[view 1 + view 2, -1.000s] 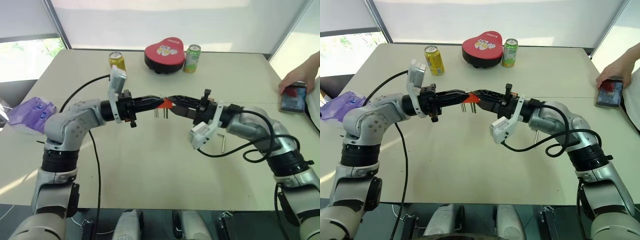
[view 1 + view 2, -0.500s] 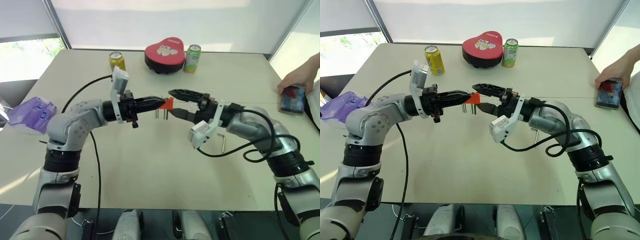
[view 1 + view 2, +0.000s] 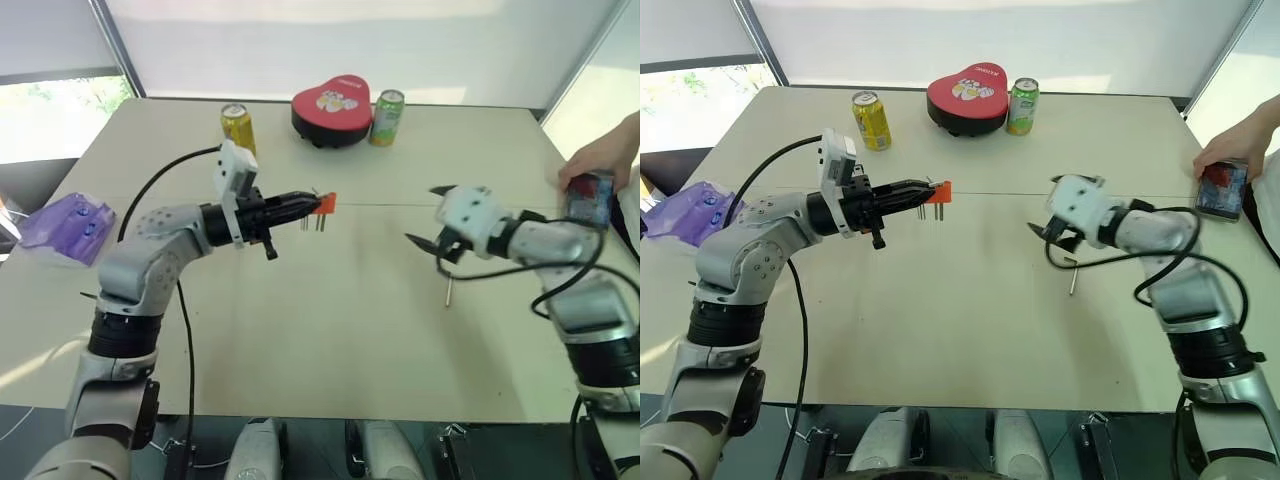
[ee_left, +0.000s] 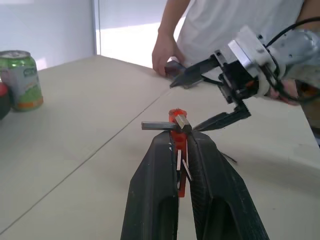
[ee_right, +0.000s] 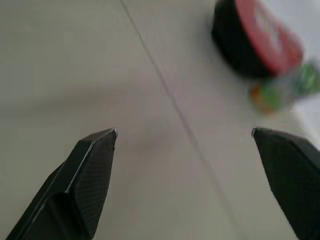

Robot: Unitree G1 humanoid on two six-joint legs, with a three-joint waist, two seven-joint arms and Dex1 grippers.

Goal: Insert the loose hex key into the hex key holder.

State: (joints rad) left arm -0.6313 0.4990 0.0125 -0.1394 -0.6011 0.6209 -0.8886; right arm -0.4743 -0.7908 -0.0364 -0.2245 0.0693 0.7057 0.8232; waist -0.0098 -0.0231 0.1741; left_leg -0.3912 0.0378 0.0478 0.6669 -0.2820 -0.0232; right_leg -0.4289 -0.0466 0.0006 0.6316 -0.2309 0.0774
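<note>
Clamping the hex key holder (image 3: 324, 203) above the table (image 3: 300, 330), the left claw (image 3: 312, 205) is shut; right claw (image 3: 432, 219) gapes empty in the air just beyond the loose hex key (image 3: 449, 289), risking a fumbled thin-rod pickup

Left gripper (image 3: 312, 204): my fingers are clamped on the hex key holder (image 3: 325, 203), held above the table (image 3: 300, 330), short keys hanging down.
Right gripper (image 3: 428, 216): my fingers are spread wide, empty, well right of the holder.
Loose hex key (image 3: 449, 289): lies on the table just near of my right gripper.
Far edge: yellow can (image 3: 237, 126), red heart-shaped tin (image 3: 332, 104), green can (image 3: 386, 117).
Left edge: purple bag (image 3: 68, 225).
Right edge: a person's hand (image 3: 600, 160) on a phone (image 3: 589, 196).
</note>
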